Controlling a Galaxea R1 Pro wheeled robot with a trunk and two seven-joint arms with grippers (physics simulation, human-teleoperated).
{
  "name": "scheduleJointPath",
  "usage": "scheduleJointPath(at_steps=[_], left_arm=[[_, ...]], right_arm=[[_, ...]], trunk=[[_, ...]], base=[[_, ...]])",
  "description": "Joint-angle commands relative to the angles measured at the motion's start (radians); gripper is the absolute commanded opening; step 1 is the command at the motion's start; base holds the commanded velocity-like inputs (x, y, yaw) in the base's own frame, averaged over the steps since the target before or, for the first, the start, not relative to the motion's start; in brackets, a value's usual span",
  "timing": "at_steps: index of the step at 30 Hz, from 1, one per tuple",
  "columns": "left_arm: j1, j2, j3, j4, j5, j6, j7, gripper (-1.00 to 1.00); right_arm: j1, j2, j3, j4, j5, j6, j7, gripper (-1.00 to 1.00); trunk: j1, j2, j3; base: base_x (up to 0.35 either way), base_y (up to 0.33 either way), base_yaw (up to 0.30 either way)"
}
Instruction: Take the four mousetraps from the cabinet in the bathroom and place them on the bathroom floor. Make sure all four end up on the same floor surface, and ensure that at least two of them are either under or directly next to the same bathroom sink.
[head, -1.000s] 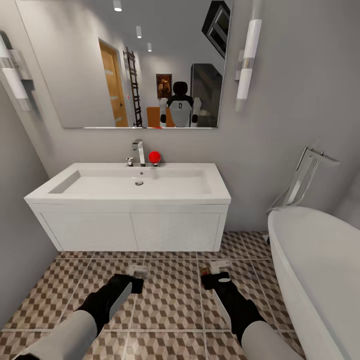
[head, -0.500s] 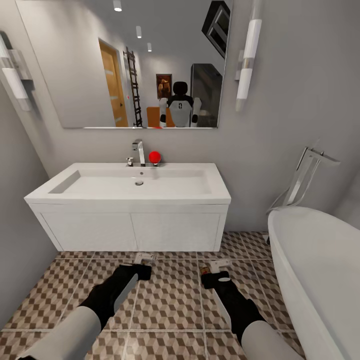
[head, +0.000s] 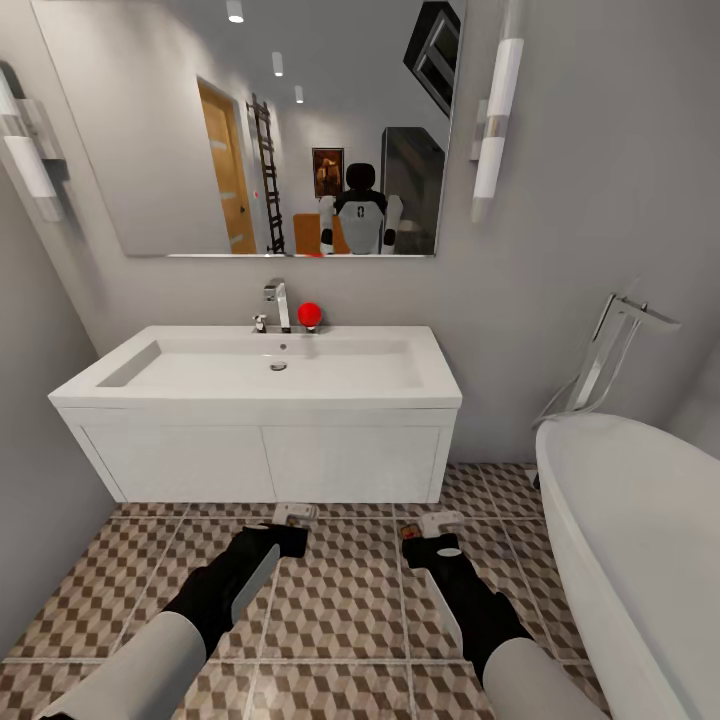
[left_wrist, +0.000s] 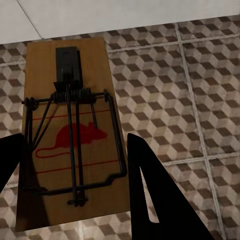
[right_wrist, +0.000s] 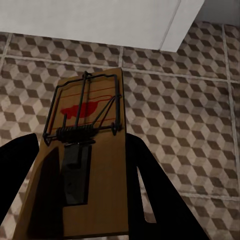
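The left gripper (left_wrist: 75, 165) is clamped on a mousetrap (left_wrist: 67, 135), its dark fingers flanking the brown board with the red mouse mark and wire spring facing the camera. The right gripper (right_wrist: 80, 185) likewise grips a second mousetrap (right_wrist: 85, 165), fingers pressed against both long edges. In the head view both grippers, left (head: 285, 530) and right (head: 430, 535), hang low over the bathroom floor (head: 345, 600), just in front of the white vanity (head: 260, 460) that carries the sink (head: 275, 365); the two traps hardly show at the fingertips (head: 292, 512) (head: 440, 519), the left one close to the vanity's foot, the right one near its right corner.

The step in hand looks like setting these two traps down beside the sink. Next, each arm needs to sink until the board lies flat on the tiles, then let go without tipping it, keeping both close to the vanity.

The sink basin holds nothing but its drain; a red ball (head: 309, 314) sits on the ledge by the faucet (head: 275, 303). The bathtub (head: 640, 540) stands at the right, its inside hidden
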Motion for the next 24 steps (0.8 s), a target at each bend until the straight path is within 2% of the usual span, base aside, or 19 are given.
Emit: scheduleJointPath(at_steps=[1,4,10,24], left_arm=[[-0.001,0.0,-0.004,-0.002,0.007,0.004,0.009,-1.0],[-0.001,0.0,-0.005,-0.003,0.007,0.004,0.009,-1.0],[-0.001,0.0,-0.005,-0.004,0.006,0.005,0.007,-1.0],[-0.001,0.0,-0.006,-0.004,0.006,0.005,0.007,-1.0]], right_arm=[[0.0,0.0,0.002,-0.002,0.01,0.008,-0.002,-1.0],[0.0,0.0,0.002,-0.003,0.01,0.007,-0.002,-1.0],[0.0,0.0,0.002,-0.019,0.008,0.006,-0.002,-1.0],[0.0,0.0,0.006,-0.021,0.008,0.004,-0.001,-1.0]], trunk=[[0.0,-0.001,-0.001],[0.0,-0.001,-0.001],[0.023,-0.043,-0.02],[0.077,-0.141,-0.083]], base=[[0.0,0.0,0.0],[0.0,0.0,0.0],[0.0,0.0,0.0],[0.0,0.0,0.0]])
